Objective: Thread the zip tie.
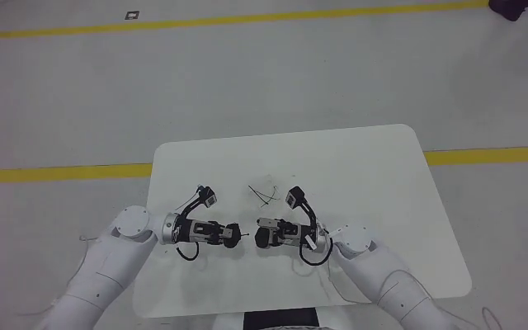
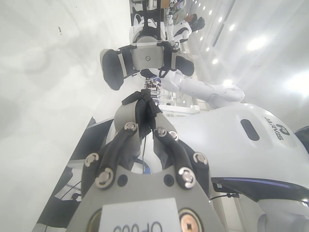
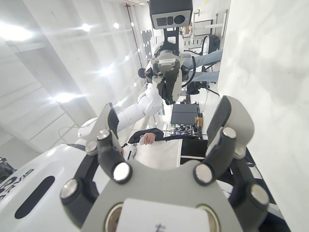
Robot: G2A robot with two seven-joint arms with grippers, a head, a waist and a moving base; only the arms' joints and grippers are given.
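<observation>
The left gripper [image 1: 238,234] and the right gripper [image 1: 259,233] face each other tip to tip above the table [image 1: 371,165], near each other but apart. A few loose zip ties [image 1: 262,195] lie on the table just beyond the gap between the two sets of fingertips, on the side away from the robot.

A white label [image 2: 138,214] with print sits on the left tool's [image 2: 142,102] base, a second label [image 3: 164,216] on the right tool's [image 3: 168,115]. A square marker [image 1: 132,14] lies on the floor [image 1: 247,82].
</observation>
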